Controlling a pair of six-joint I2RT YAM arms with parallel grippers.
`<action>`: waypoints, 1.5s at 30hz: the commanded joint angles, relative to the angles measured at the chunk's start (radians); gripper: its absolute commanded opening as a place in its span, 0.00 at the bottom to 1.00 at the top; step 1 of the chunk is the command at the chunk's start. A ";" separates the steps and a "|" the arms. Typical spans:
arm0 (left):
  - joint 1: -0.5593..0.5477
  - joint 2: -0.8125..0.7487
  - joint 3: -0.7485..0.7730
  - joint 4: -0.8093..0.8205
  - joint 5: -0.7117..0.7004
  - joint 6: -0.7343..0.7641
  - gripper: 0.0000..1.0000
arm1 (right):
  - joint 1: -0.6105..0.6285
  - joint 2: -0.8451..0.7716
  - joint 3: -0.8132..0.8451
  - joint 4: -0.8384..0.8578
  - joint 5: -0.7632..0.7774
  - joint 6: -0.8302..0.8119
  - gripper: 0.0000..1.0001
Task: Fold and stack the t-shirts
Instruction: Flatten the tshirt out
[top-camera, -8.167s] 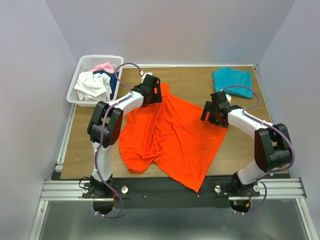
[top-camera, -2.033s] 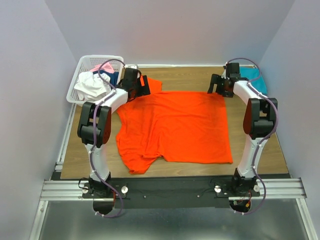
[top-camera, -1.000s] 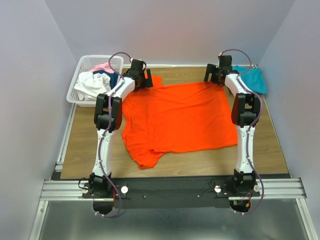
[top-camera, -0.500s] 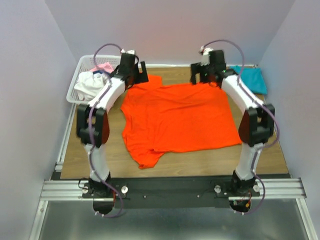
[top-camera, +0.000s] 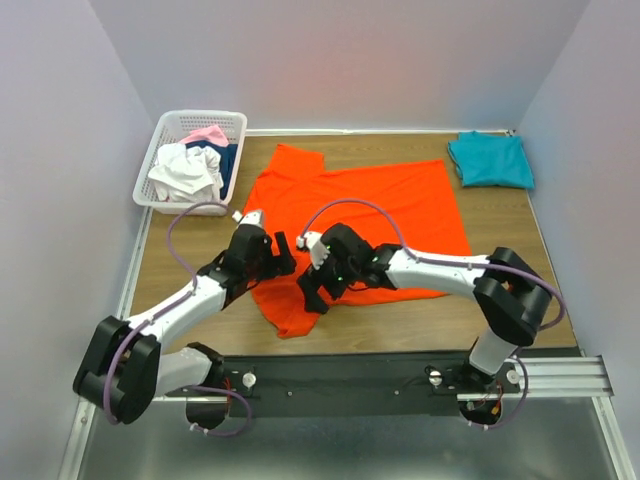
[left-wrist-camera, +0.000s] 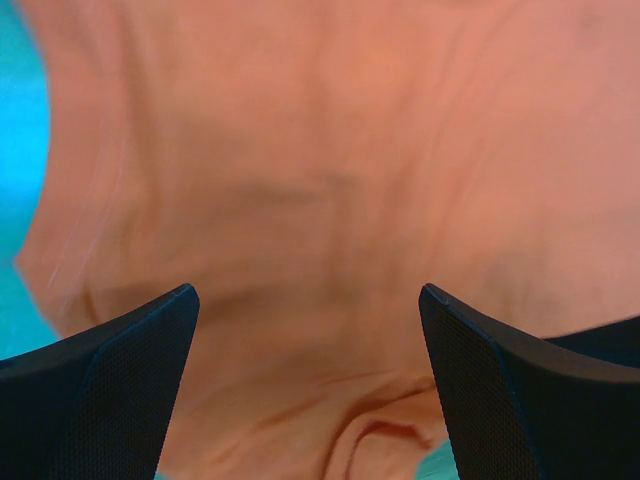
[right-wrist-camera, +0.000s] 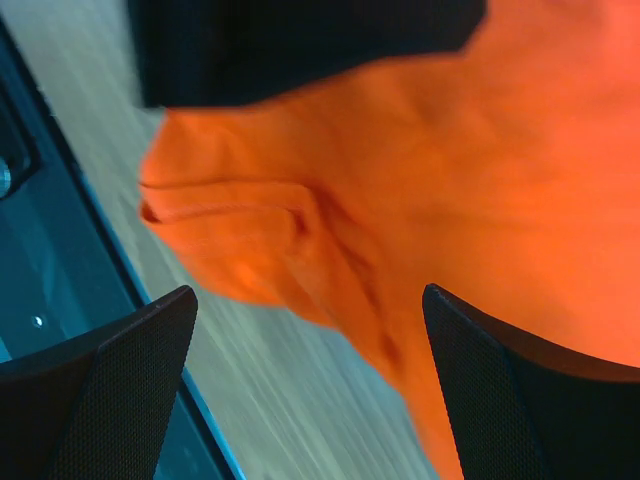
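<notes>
The table (top-camera: 530, 290) bears the orange shirt (top-camera: 380, 210) spread flat, I judge for folding, under and beyond both grippers. The basket (top-camera: 200, 114) stands well off past the left gripper (top-camera: 283, 256); the folded teal shirt (top-camera: 490, 160) well past the right gripper (top-camera: 312, 292). Both gape wide, empty, over the rumpled near sleeve (top-camera: 290, 318), whose edge has bare wood on either side for pulling out.

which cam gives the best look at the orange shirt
Top external: it shows the whole orange shirt spread on the table, its near-left corner bunched. The left wrist view gives only a blurred close-up of wrinkled fabric; the right wrist view shows only a bunched edge over the wood.
</notes>
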 joint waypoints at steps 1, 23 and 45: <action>0.002 -0.089 -0.101 0.049 -0.050 -0.066 0.98 | 0.087 0.091 0.014 0.136 -0.015 0.043 0.99; 0.003 -0.029 -0.137 -0.010 -0.128 -0.133 0.98 | 0.128 0.046 -0.052 0.134 0.019 0.097 0.09; 0.002 0.025 -0.100 -0.047 -0.142 -0.152 0.98 | 0.188 -0.209 -0.377 0.139 -0.018 0.243 0.06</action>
